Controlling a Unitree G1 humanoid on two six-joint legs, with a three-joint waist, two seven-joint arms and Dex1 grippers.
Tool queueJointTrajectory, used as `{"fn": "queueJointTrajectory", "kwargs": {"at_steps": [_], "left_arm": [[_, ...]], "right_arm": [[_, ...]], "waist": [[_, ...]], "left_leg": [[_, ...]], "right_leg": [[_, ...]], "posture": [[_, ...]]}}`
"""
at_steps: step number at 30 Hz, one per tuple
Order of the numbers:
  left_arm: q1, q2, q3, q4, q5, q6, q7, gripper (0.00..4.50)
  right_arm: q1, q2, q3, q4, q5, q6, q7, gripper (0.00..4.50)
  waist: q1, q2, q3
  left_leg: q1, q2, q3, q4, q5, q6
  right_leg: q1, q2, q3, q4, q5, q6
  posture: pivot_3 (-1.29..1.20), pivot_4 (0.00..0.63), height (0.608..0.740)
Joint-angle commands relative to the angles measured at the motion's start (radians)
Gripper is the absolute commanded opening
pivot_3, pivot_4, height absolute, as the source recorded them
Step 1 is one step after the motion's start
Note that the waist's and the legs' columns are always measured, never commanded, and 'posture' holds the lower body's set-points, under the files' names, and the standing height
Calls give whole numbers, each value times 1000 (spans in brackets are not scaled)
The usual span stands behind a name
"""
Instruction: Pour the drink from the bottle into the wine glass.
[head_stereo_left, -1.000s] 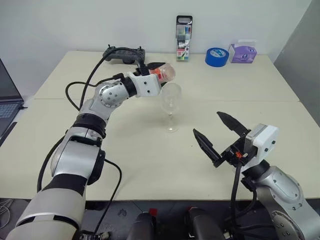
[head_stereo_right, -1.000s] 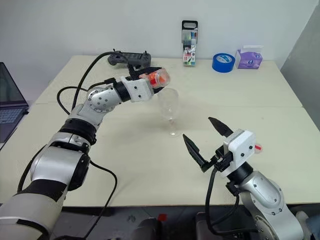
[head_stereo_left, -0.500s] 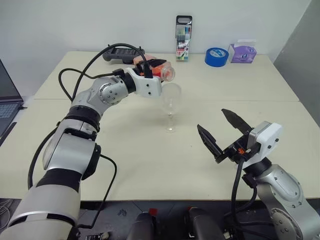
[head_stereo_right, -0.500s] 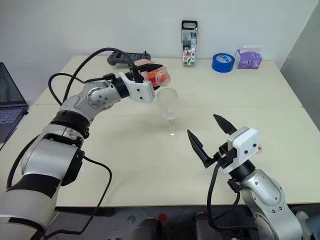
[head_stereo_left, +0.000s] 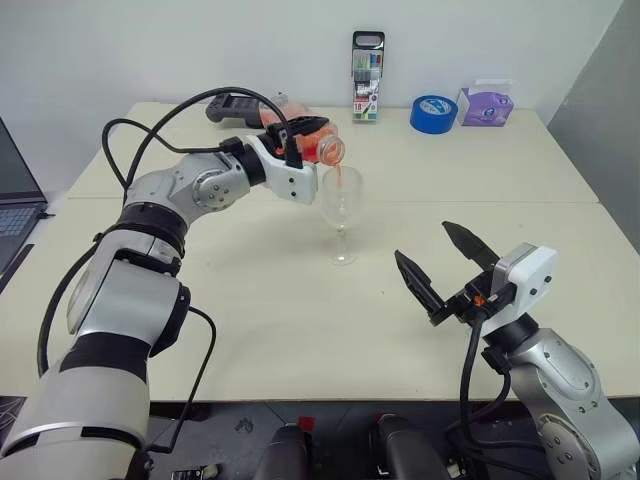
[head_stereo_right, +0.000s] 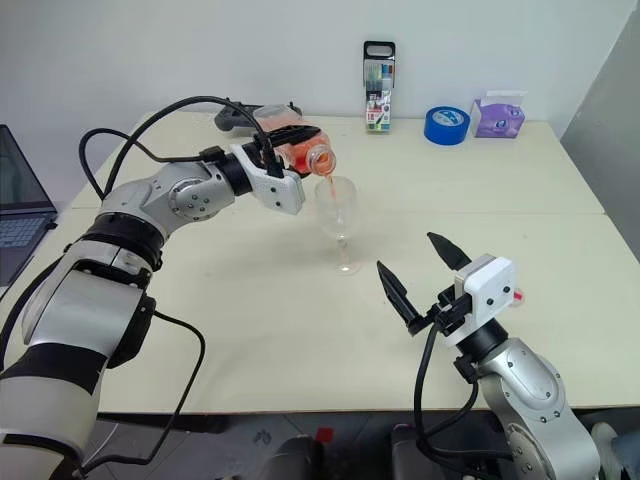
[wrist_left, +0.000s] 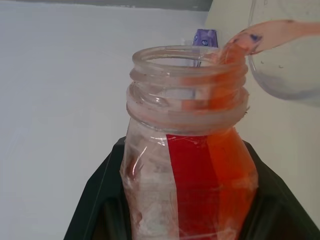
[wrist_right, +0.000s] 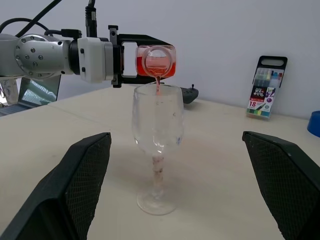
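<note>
Lower right of the head views: the right gripper hangs above the table with its black fingers spread wide and nothing between them, pointing toward the frame centre. Centre: the wine glass stands upright on its flat foot, well apart from that gripper. It looks thin-walled, brittle and top-heavy on its slim stem, so it would likely tip at a slight knock. Just above and left of its rim, the left gripper is clamped across the body of the bottle, held near level with its uncapped mouth tipped over the bowl. A thin stream of the drink falls into the glass. The light, thin plastic probably dents under pressure; the squarish sides are the sound hold. The left forearm reaches in from lower left, wrist rolled.
</note>
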Motion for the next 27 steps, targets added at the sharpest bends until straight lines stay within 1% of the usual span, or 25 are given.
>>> {"fn": "queueJointTrajectory", "kwargs": {"at_steps": [1, 12, 27], "left_arm": [[-61, 16, 0, -3, 6, -10, 48, 1923], [-92, 21, -58, 11, 76, 3, 151, 1923], [-117, 27, -84, 28, 105, 12, 216, 1923]], "right_arm": [[-10, -1, -7, -20, -3, -30, 3, 4500], [-10, -8, 8, -14, -27, -40, 5, 4500], [2, -2, 26, 4, -39, -59, 11, 4500]], "waist": [[0, 0, 0], [0, 0, 0], [0, 0, 0]], "left_leg": [[0, 0, 0, 0, 0, 0], [0, 0, 0, 0, 0, 0], [0, 0, 1, 0, 0, 0]], "right_leg": [[0, 0, 0, 0, 0, 0], [0, 0, 0, 0, 0, 0], [0, 0, 0, 1, 0, 0]], "posture": [[0, 150, 740], [0, 150, 740], [0, 150, 740]]}}
